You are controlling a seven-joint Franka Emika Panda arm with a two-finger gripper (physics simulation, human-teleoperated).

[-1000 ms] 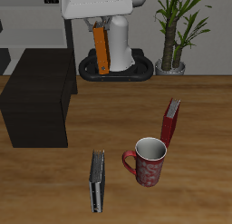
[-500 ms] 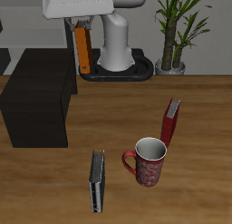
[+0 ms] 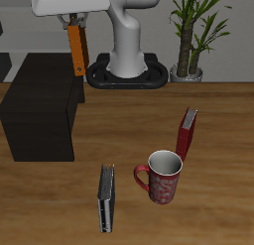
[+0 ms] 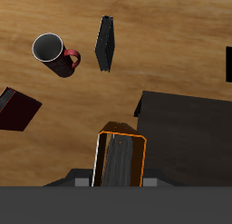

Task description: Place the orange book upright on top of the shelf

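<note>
I hold the orange book [image 3: 76,49] clamped between the fingers [image 3: 75,24], which grip its upper end so that it hangs vertically, long axis up, in the orientation the task asks for. The book is in the air, clear of every surface, above the inner edge of the shelf [image 3: 38,105] as the exterior view shows it. In the wrist view the book [image 4: 120,160] appears end-on, with the dark top of the shelf [image 4: 186,128] just beside it, so I judge that the carry is nearly over the target but the book is not yet set down. A top grip of this kind leaves the lower edge free to meet the flat top squarely.

The other objects lie on the bench [image 3: 218,189] well apart from the shelf: the mug [image 3: 162,177], the dark red book [image 3: 187,131] standing behind it, and the black-and-grey book [image 3: 106,197] beside it. None obstructs the path.
</note>
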